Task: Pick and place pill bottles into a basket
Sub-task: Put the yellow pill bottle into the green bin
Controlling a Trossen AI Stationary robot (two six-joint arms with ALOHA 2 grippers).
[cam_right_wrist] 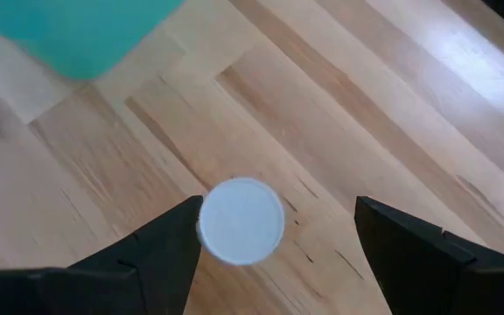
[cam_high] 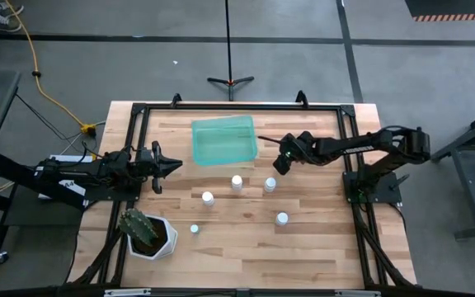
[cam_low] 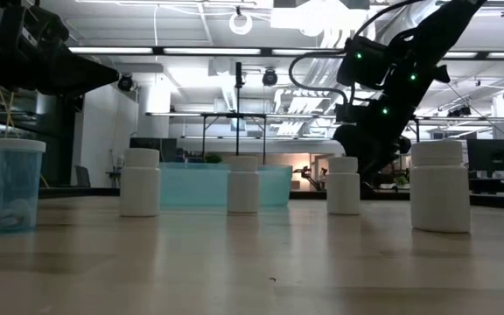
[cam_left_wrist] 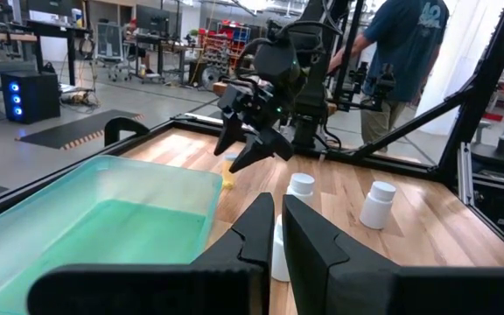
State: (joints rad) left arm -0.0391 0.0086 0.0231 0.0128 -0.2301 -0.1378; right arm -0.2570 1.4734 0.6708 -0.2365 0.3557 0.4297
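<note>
The teal basket (cam_high: 224,140) stands at the table's far middle. Several small white pill bottles stand upright on the wood near it: (cam_high: 237,182), (cam_high: 270,185), (cam_high: 208,198), (cam_high: 281,219) and a smaller one (cam_high: 195,229). My right gripper (cam_high: 280,162) hangs open just right of the basket, above the table. In its wrist view a white cap (cam_right_wrist: 241,220) shows between the two fingers, closer to one of them, with the basket's corner (cam_right_wrist: 77,35) beyond. My left gripper (cam_high: 171,165) is shut and empty at the basket's left, pointing toward the table's right.
A white hexagonal pot with a cactus (cam_high: 148,233) stands at the near left. A black frame (cam_high: 237,106) runs around the table's edge. A person (cam_left_wrist: 401,52) stands beyond the table's right side. Bare wood lies at the near middle and right.
</note>
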